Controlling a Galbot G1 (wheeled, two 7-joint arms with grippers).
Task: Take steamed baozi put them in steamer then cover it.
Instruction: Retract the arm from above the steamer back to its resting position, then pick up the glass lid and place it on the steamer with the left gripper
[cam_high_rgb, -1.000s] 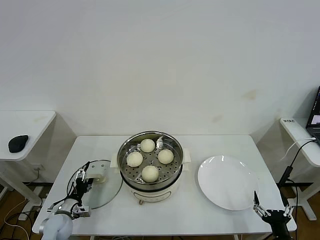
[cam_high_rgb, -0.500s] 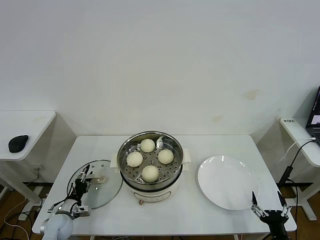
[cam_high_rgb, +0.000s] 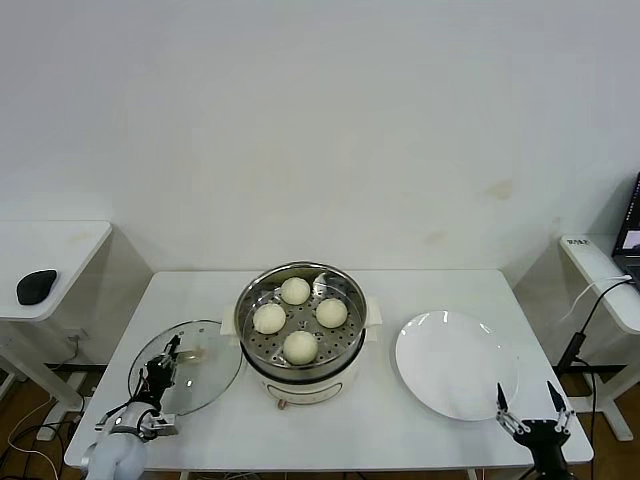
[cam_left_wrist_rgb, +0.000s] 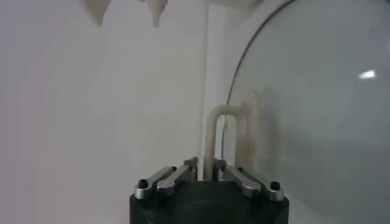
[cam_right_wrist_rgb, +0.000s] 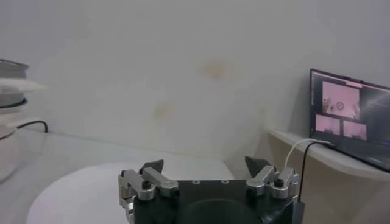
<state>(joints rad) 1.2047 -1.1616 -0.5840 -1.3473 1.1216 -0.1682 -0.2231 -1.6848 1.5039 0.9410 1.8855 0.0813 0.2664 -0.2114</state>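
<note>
Left gripper (cam_high_rgb: 168, 352) clamps the round glass cover's (cam_high_rgb: 205, 380) white bar handle (cam_left_wrist_rgb: 214, 141).

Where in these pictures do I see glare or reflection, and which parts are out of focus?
Head view: bright highlights on the white plate rim and on the glass cover; the steamer steel shines. Left wrist view: a small bright glint on the cover glass, and the left claw, shut on the cover's handle, looks soft. Right wrist view: the laptop screen glows; the background is hazy.
</note>
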